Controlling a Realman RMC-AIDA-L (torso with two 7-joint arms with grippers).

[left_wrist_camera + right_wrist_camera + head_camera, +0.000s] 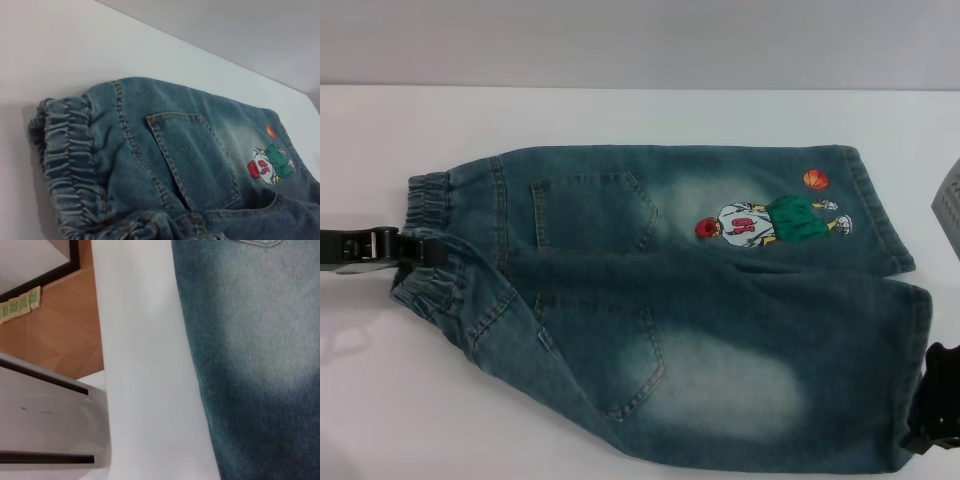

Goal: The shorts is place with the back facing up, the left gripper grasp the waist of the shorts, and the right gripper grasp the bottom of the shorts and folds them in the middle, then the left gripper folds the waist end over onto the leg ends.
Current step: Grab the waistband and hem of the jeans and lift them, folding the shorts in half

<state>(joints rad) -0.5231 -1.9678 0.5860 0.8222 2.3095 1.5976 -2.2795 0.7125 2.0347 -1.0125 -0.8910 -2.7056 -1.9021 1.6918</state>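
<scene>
Shorts (680,300) flat, back up. Left gripper (415,246) clamped on waist (430,235). Right gripper (935,405) at hem, jaw state unclear. Lift both ends evenly for centre fold.

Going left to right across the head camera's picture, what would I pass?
Left gripper → ruffled waist → patch pockets → cartoon basketball player → leg ends → right gripper.

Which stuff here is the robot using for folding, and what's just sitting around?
For the job:
- denim shorts
- left gripper, at the waist
- right gripper, by the leg ends

Just there:
- white table
- grey object at the right edge
</scene>
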